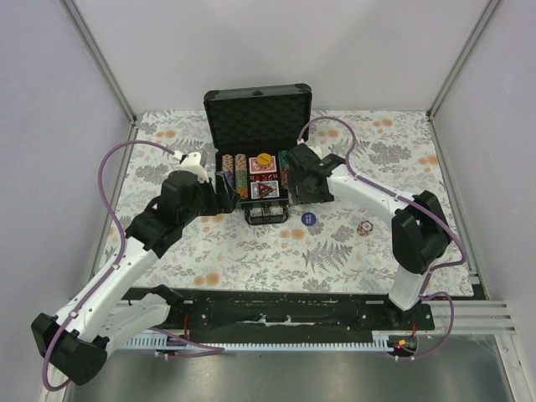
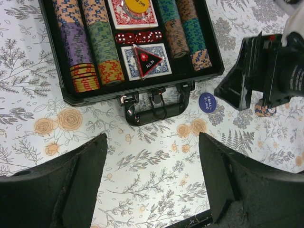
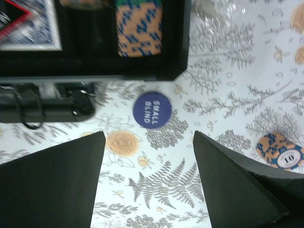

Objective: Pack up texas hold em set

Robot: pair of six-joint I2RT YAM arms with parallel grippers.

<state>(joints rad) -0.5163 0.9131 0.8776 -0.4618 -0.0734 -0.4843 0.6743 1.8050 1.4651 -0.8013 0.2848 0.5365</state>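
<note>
The dark briefcase (image 1: 258,113) of the texas hold em set lies open, lid up, with its handle (image 2: 154,109) towards me. Rows of chips (image 2: 88,47), red dice (image 2: 138,37), a red deck (image 2: 121,16) and a blue deck (image 2: 130,66) fill it. A blue "small blind" button (image 3: 151,110) lies on the cloth just off the case's front right corner. A small stack of orange-and-blue chips (image 3: 280,151) lies further right. My left gripper (image 2: 152,137) hangs open over bare cloth in front of the handle. My right gripper (image 3: 148,135) is open, empty, just short of the button.
The patterned tablecloth (image 1: 251,251) covers the table between grey side walls. The two arms flank the case closely, the right gripper (image 2: 242,80) showing in the left wrist view beside the case's right edge. A black rail (image 1: 293,314) runs along the near edge.
</note>
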